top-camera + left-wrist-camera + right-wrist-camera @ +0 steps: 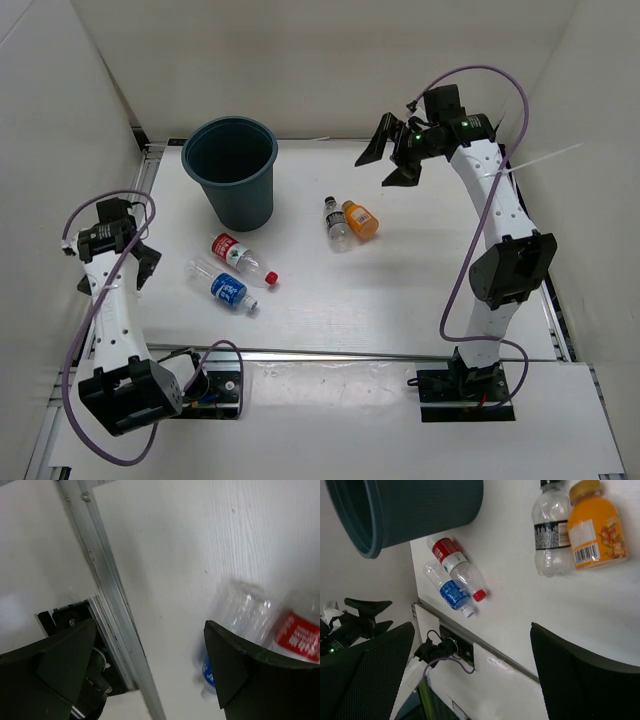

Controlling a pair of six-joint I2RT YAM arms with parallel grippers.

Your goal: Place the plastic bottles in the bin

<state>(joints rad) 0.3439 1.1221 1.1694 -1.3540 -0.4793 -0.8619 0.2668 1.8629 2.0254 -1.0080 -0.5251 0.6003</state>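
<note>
The left gripper (150, 630) is held released, jaws wide, just left of the blue-label bottle (240, 615) and red-label bottle (300, 635). The right gripper (372, 173), likewise spread and holding nothing, is raised at upper right. Nothing is grasped yet; a descent onto a bottle is likely called for. The clear bottle (336, 222) and orange bottle (360, 219) lie touching at centre. The bin (240, 200), upper left, is seen empty.

Spread apart — left fingers (55, 665) held well above the table, right fingers (580, 675) raised high.

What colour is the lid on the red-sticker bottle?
Red. The small round cap of the clear red-labelled plastic bottle shows best in the right wrist view.
</note>
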